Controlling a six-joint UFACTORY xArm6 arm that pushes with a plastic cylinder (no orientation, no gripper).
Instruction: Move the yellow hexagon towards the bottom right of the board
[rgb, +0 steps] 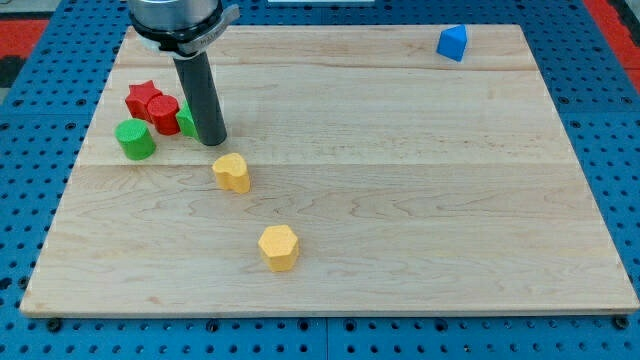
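Observation:
The yellow hexagon (278, 247) lies on the wooden board (420, 180), left of centre and toward the view's bottom. My tip (212, 141) stands at the upper left, well above and to the left of the hexagon. A second yellow block (231, 172), rounded with a notch, lies just below and right of my tip, between it and the hexagon. My tip is not touching either yellow block.
Left of my tip sit a red star (143, 97), a red block (163, 113), a green cylinder (134, 139) and a green block (187, 120) partly hidden behind the rod. A blue block (452, 43) lies near the top right edge.

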